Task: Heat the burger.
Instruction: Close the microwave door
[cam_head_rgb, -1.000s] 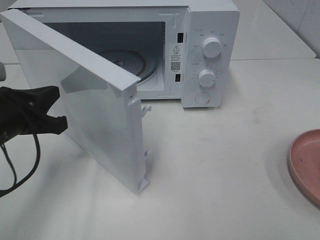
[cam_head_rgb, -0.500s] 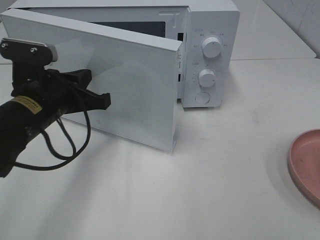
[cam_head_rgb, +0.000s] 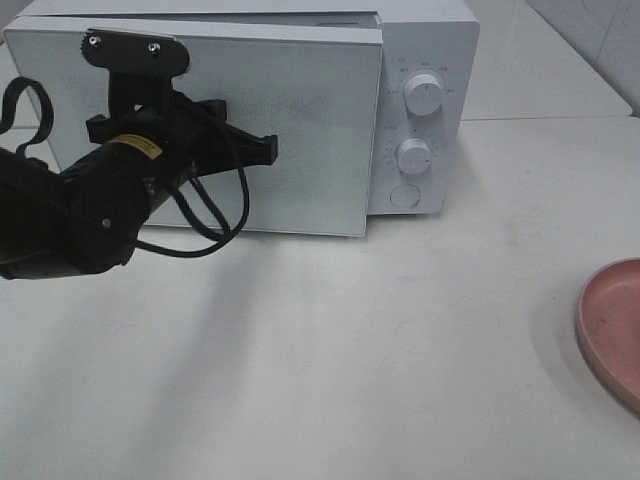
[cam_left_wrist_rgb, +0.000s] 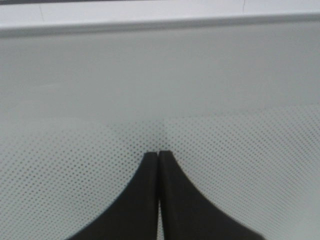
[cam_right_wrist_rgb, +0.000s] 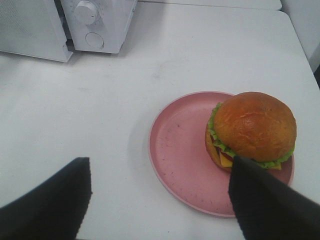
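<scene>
Two black fingers of the left gripper (cam_left_wrist_rgb: 159, 160) are pressed together, tips against the white microwave door (cam_head_rgb: 290, 110), seemingly to push it shut. The right gripper (cam_right_wrist_rgb: 160, 200) hangs with its jaws wide apart, holding nothing, above the pink plate (cam_right_wrist_rgb: 180, 150) at the counter's right edge. On that plate the burger (cam_right_wrist_rgb: 252, 131) sits unheated, not inside.

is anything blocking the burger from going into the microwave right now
Yes. The microwave door is nearly shut, with the closed left gripper pressed against it. The burger sits on the pink plate, off to the microwave's right.
</scene>
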